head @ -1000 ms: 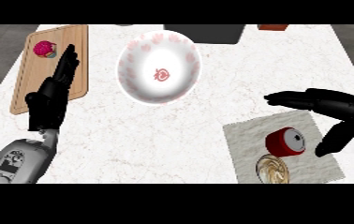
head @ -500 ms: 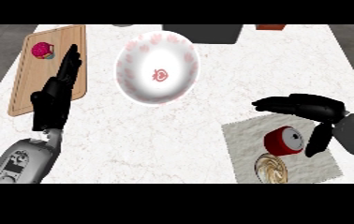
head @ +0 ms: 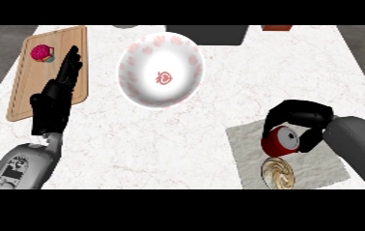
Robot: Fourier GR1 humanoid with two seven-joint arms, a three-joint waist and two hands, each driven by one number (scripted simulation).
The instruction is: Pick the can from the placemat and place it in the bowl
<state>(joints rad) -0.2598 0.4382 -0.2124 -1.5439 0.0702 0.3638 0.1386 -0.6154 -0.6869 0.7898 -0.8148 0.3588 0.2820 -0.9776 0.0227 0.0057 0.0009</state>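
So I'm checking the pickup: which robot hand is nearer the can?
Right. The right robot hand curls around the can on the placemat; the left robot hand rests far across the counter.

White marble counter [head: 214,119]

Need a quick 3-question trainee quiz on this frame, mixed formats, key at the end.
1. True or false: the can already lies in the bowl.
2. The right hand is curled round: A) the can B) the pink object C) nothing.
3. Fill in: the left hand rests open, fingers over the wooden ____.

Key: 1 false, it is on the placemat; 2 A; 3 board.
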